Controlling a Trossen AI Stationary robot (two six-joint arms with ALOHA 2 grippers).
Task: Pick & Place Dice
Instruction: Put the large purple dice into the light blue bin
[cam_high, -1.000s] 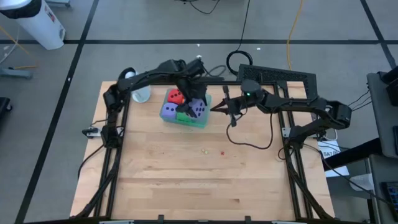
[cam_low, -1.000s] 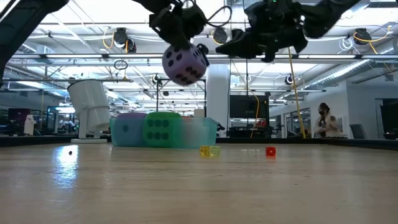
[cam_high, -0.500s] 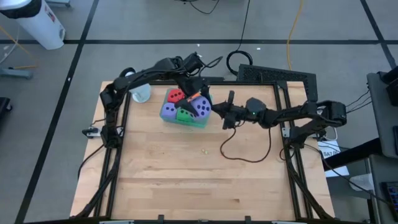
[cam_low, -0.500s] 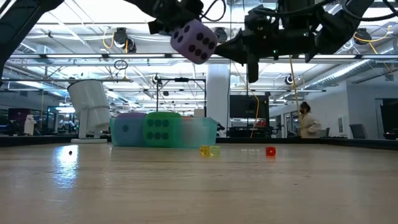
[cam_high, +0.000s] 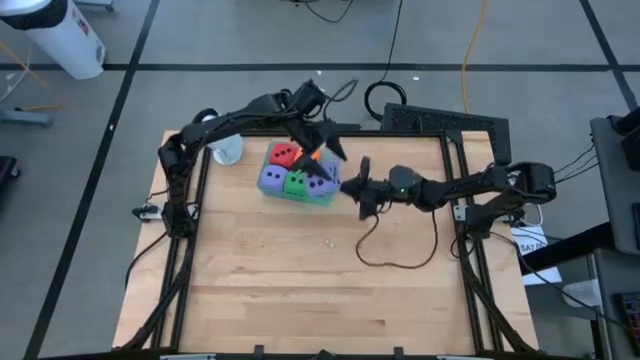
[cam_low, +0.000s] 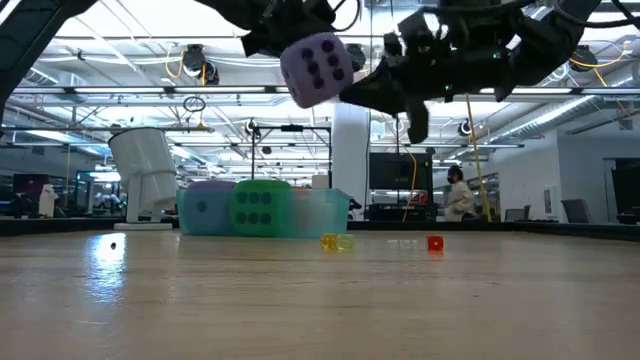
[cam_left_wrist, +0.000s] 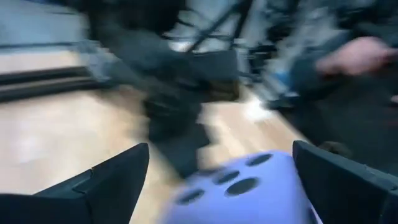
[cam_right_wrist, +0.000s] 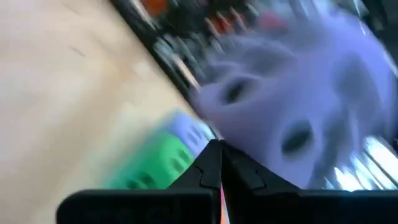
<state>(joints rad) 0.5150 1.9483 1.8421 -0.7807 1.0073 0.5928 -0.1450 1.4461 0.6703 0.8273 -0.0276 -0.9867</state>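
My left gripper (cam_high: 322, 152) hangs above the teal tray (cam_high: 325, 196) at the table's twelve o'clock side, jaws spread wide around a lavender die (cam_low: 316, 68), held well clear of the tabletop. In the tray sit the red die (cam_high: 284, 156), the green die (cam_high: 297, 183) and the other lavender die (cam_high: 271, 179); an orange die (cam_high: 312, 155) shows partly under my fingers. At three o'clock of the tray, my right gripper (cam_high: 361, 190) hovers with jaws pressed together, empty.
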